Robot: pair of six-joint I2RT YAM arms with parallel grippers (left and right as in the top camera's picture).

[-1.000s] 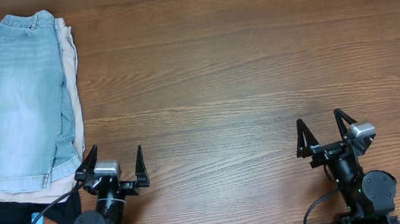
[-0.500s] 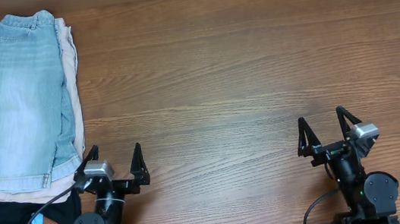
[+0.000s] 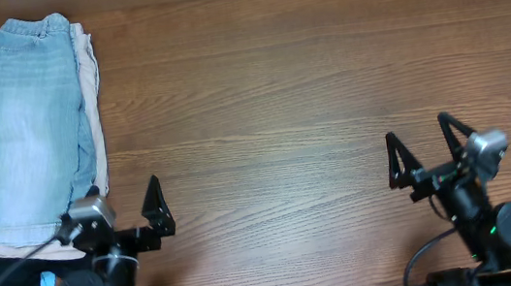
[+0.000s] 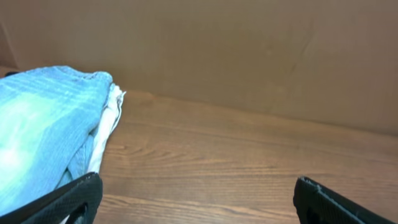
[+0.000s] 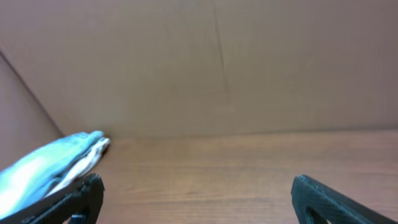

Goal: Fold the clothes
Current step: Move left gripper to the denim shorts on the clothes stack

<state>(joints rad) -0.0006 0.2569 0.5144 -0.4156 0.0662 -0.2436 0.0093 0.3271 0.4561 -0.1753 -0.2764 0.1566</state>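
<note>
Flanking left end effector [image 3: 125, 196], denim shorts [image 3: 23, 123]

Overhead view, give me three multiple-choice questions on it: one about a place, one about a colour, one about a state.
1. Where on the table is the clothes pile?
A. the middle
B. the robot's left edge
C. the robot's right edge

2. What colour are the shorts on top?
A. red
B. pale blue
C. black

3. How are the left claw and the right claw?
A. both open and empty
B. both shut
C. left one shut on cloth

Answers:
1 B, the pile lies along that edge.
2 B, faded denim tops the pile.
3 A, each one's fingers stand wide apart and grip nothing.
</note>
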